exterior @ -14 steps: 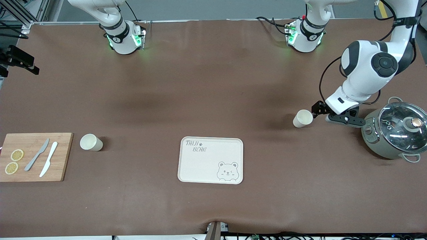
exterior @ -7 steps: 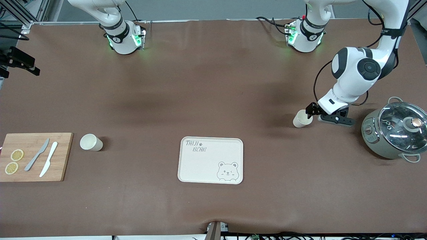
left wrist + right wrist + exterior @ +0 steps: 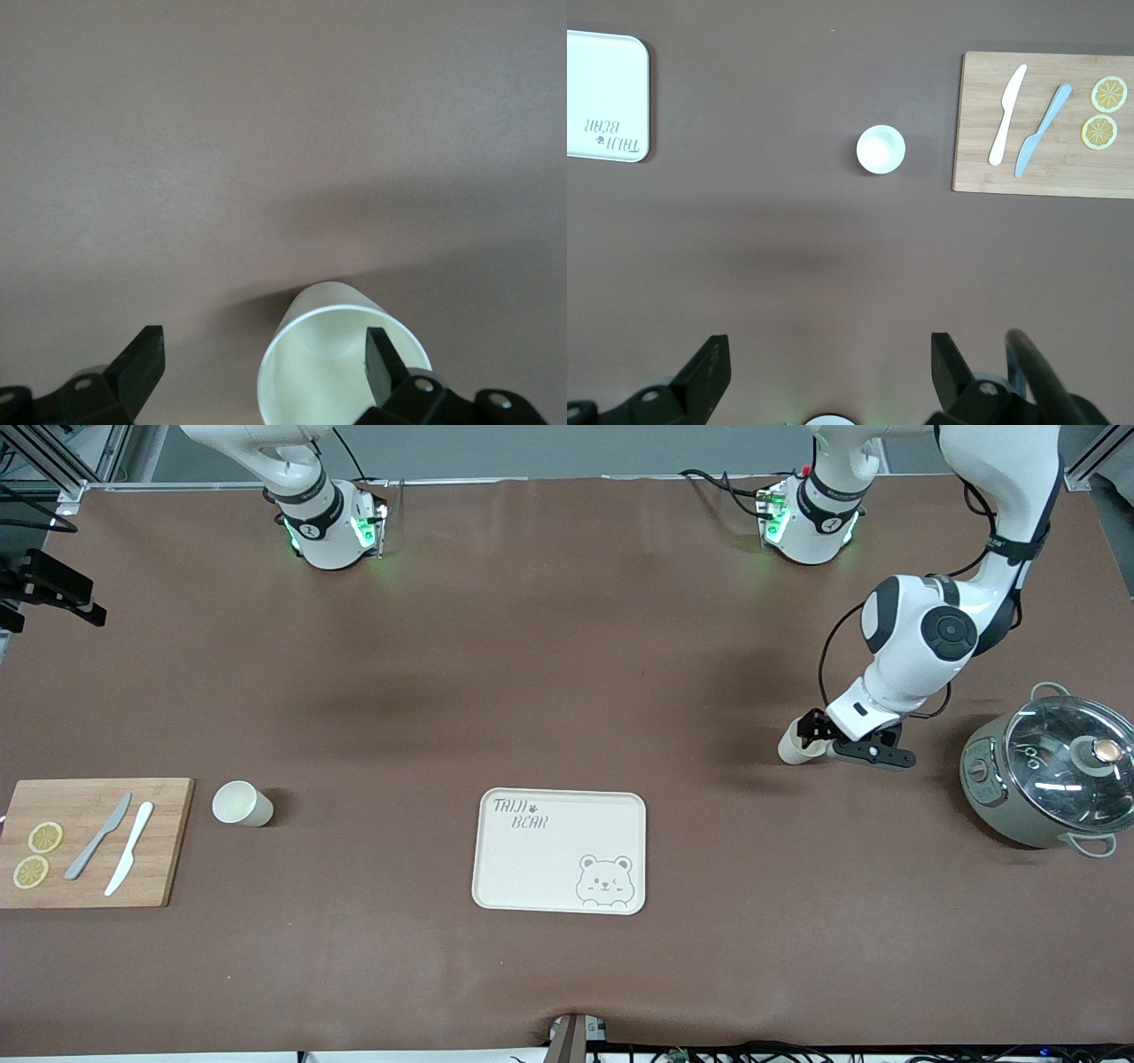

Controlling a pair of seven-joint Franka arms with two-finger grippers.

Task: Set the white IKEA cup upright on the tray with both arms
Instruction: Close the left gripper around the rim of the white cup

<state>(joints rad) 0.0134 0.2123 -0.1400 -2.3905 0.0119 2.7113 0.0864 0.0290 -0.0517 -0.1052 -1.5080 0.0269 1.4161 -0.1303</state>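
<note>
Since a second ago, the left arm has moved almost straight down, and its left claw is now down at the rim of the white cup at the left arm's end of the counter. In the left wrist view its fingers are spread wide, one tip hanging inside the cup's mouth and the other outside it, so the wall stands between them without being squeezed. That cup stands upright on the counter, farther from the front camera than the tray and toward the left arm's end from it, with the glass-lidded pot near it. The cream tray lies flat at the middle of the counter with nothing on it. A second white cup stands upright toward the right arm's end from the tray, just beside a wooden cutting board that carries two knives and two lemon slices. The right arm waits high above the counter, its right claw fully open and holding nothing, over the bare brown surface.
</note>
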